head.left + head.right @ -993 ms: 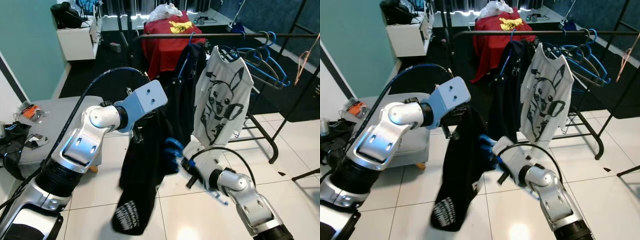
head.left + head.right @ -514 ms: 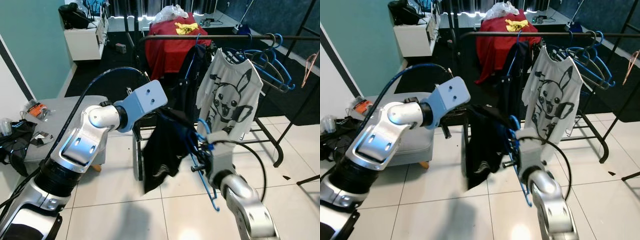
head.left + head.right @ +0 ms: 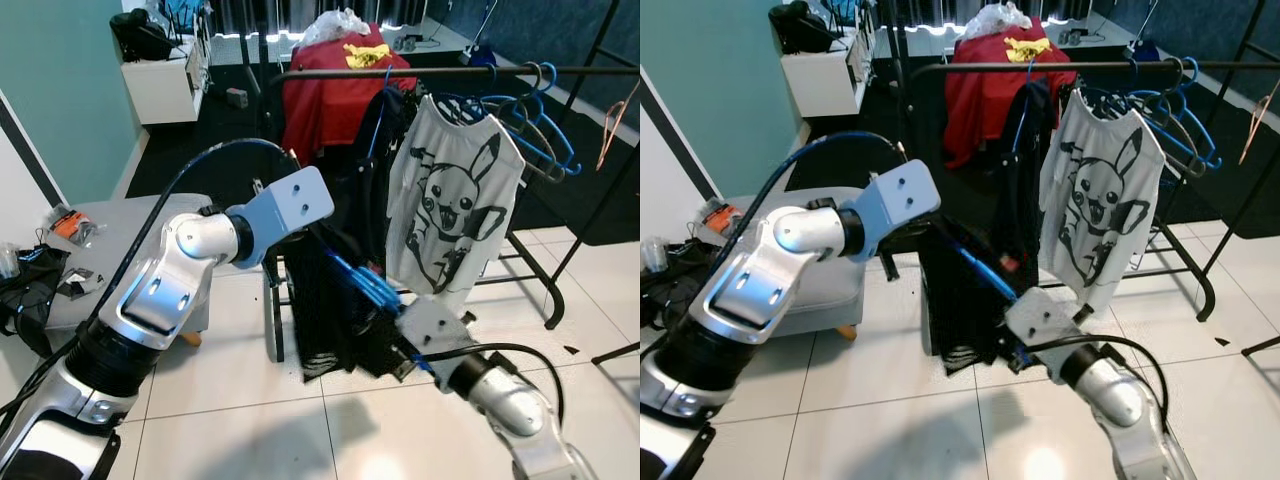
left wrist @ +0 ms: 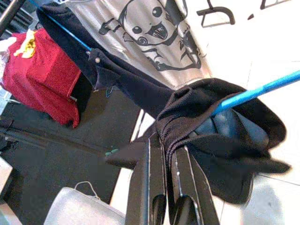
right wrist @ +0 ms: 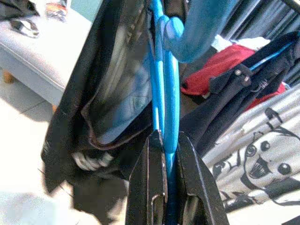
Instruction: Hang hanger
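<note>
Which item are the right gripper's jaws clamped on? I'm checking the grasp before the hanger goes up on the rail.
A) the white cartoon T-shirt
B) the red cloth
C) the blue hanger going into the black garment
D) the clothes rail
C: the right wrist view shows the right gripper shut on the blue hanger, which is being worked into the black garment.

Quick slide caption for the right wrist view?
Right gripper clamps blue hanger going into black garment.

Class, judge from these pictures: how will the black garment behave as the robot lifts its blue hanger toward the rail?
The black garment is probably floppy: it drapes in folds off the left gripper. It may swing or slide, since the left gripper pinches only a fold of cloth.
</note>
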Controlling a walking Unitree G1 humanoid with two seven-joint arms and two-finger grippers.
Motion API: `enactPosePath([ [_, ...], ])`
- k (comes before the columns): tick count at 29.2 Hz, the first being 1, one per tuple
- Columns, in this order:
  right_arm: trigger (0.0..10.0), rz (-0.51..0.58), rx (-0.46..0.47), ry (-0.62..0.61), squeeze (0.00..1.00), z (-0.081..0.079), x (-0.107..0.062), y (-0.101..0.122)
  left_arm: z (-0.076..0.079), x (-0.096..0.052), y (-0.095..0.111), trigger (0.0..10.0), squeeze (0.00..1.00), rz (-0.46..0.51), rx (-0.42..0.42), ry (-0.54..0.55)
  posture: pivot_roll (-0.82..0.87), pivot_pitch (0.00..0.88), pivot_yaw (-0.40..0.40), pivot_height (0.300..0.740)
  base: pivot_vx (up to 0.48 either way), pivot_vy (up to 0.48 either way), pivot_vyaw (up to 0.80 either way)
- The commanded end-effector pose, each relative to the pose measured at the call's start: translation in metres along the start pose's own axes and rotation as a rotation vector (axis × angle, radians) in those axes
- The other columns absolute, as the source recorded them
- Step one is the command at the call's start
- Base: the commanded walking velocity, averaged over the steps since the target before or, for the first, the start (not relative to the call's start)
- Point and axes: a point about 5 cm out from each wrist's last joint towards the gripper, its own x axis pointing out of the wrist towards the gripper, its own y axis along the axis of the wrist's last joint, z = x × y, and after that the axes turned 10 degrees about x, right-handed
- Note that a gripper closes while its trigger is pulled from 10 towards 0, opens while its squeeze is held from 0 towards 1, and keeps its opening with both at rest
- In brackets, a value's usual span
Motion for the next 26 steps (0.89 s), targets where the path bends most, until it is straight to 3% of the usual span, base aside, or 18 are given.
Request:
enactPosePath([
  [1, 10.0, 0.033, 0.0, 0.001, 0.0, -0.002, -0.001, 0.006, -0.001, -0.005, -0.005, 10.0, 0.0, -0.017, -0.008, -0.002, -0.02, 0.061, 0.015, 0.74, 0.0, 0.0, 0.0],
  [7, 10.0, -0.072, 0.09, -0.095, 0.0, -0.01, -0.013, -0.016, 0.001, -0.005, -0.004, 10.0, 0.0, -0.016, -0.018, -0.009, -0.02, 0.065, 0.02, 0.74, 0.0, 0.0, 0.0],
  [8, 10.0, -0.156, 0.177, -0.085, 0.0, -0.014, -0.016, -0.028, 0.001, -0.005, -0.004, 10.0, 0.0, -0.016, -0.015, -0.014, -0.02, 0.067, 0.022, 0.74, 0.0, 0.0, 0.0],
  [10, 10.0, -0.156, 0.177, -0.085, 0.0, -0.014, -0.016, -0.028, 0.001, -0.005, -0.004, 10.0, 0.0, -0.016, -0.015, -0.014, -0.02, 0.067, 0.022, 0.74, 0.0, 0.0, 0.0],
  [11, 10.0, -0.23, 0.271, -0.097, 0.0, -0.017, -0.021, -0.04, 0.002, -0.005, -0.004, 10.0, 0.0, -0.016, -0.014, -0.019, -0.02, 0.068, 0.027, 0.74, 0.0, 0.0, 0.0],
  [12, 10.0, -0.23, 0.271, -0.097, 0.0, -0.017, -0.021, -0.04, 0.002, -0.005, -0.004, 10.0, 0.0, -0.016, -0.014, -0.019, -0.02, 0.068, 0.027, 0.74, 0.0, 0.0, 0.0],
  [13, 10.0, -0.324, 0.323, -0.107, 0.0, -0.016, -0.025, -0.054, 0.003, -0.004, -0.004, 10.0, 0.0, -0.015, -0.008, -0.032, -0.02, 0.069, 0.03, 0.74, 0.0, 0.0, 0.0],
  [14, 10.0, -0.324, 0.323, -0.107, 0.0, -0.016, -0.025, -0.054, 0.003, -0.004, -0.004, 10.0, 0.0, -0.015, -0.008, -0.032, -0.02, 0.069, 0.03, 0.74, 0.0, 0.0, 0.0],
  [15, 10.0, -0.41, 0.34, -0.086, 0.0, -0.016, -0.031, -0.065, 0.004, -0.004, -0.004, 10.0, 0.0, -0.015, -0.005, -0.041, -0.02, 0.07, 0.032, 0.74, 0.0, 0.0, 0.0],
  [21, 10.0, -0.368, 0.314, -0.123, 0.0, -0.007, -0.04, -0.07, 0.004, -0.004, -0.003, 10.0, 0.0, -0.017, -0.007, -0.048, -0.02, 0.072, 0.028, 0.74, 0.0, 0.0, 0.0],
  [26, 10.0, -0.414, 0.341, -0.162, 0.0, -0.013, -0.053, -0.081, 0.005, -0.005, -0.004, 10.0, 0.0, -0.021, -0.009, -0.053, -0.02, 0.074, 0.027, 0.74, 0.0, 0.0, 0.0],
])
